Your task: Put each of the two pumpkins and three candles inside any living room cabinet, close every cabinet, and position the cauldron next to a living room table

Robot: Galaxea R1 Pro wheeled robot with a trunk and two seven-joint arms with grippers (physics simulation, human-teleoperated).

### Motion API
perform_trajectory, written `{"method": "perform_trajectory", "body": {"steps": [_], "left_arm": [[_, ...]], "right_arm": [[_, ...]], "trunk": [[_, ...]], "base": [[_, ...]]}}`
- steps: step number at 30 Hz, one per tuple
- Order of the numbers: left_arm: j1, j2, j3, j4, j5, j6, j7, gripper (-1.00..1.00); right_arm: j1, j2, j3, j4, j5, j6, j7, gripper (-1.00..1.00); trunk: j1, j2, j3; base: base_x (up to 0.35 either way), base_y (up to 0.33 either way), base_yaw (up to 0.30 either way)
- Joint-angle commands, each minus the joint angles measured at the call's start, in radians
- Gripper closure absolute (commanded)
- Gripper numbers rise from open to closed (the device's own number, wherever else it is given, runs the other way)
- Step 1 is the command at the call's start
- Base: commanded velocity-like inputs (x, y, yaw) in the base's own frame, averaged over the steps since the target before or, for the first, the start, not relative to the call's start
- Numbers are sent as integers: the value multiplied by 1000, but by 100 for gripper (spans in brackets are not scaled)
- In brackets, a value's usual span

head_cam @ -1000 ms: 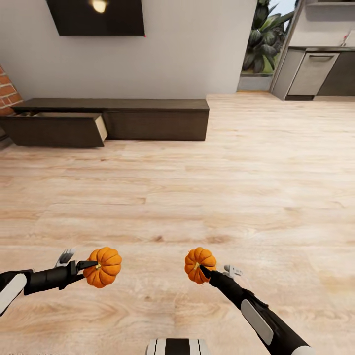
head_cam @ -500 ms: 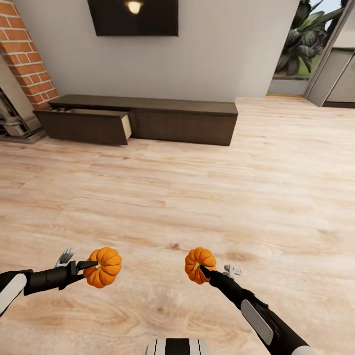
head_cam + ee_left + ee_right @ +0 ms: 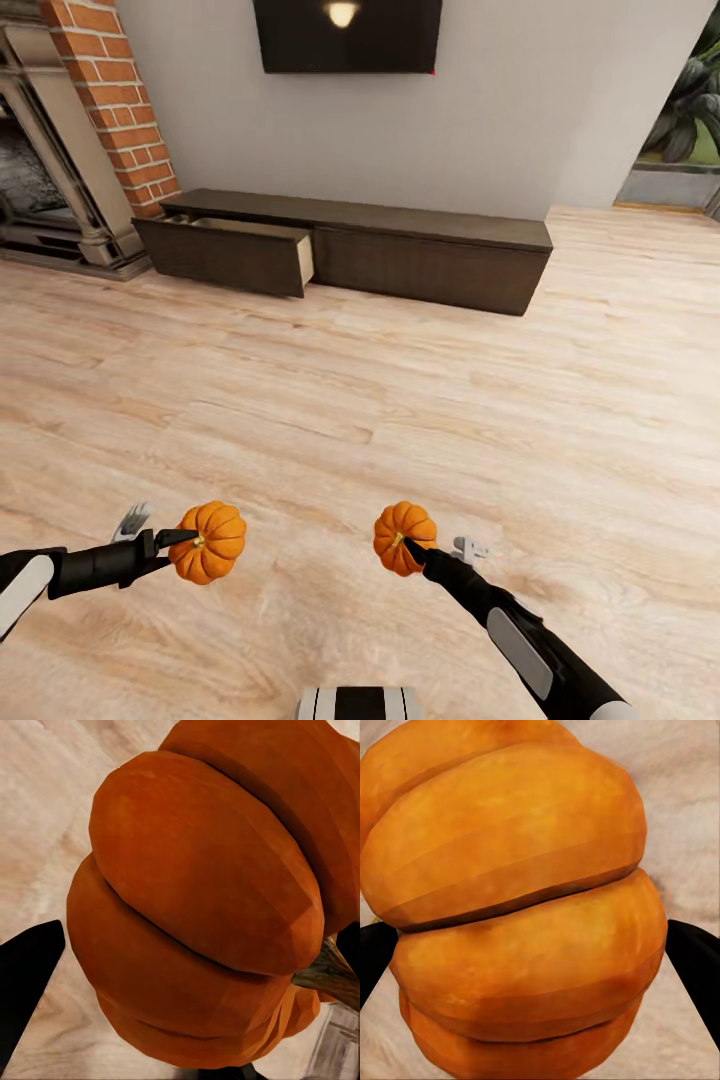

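Pumpkins in both claws, cabinet ahead across the floor.
I have my left claw (image 3: 185,540) pinching 1 pumpkin (image 3: 208,542) and my right claw (image 3: 408,548) pinching the other pumpkin (image 3: 404,537), both held above the wood floor (image 3: 400,400); the dark cabinet (image 3: 430,250) stands well apart by the wall, its left drawer (image 3: 235,255) pulled out.
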Motion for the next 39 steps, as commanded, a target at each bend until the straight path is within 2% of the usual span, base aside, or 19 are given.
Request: {"method": "perform_trajectory", "body": {"steps": [1, 39], "left_arm": [[-1, 1, -2, 0, 10, 5, 2, 100], [-1, 1, -2, 1, 9, 5, 4, 100]], "right_arm": [[0, -1, 2, -2, -12, 4, 1, 100], [0, 1, 2, -2, -12, 3, 1, 100]], "trunk": [[0, 0, -1], [0, 0, -1]], "base": [[331, 0, 287], [331, 0, 287]]}}
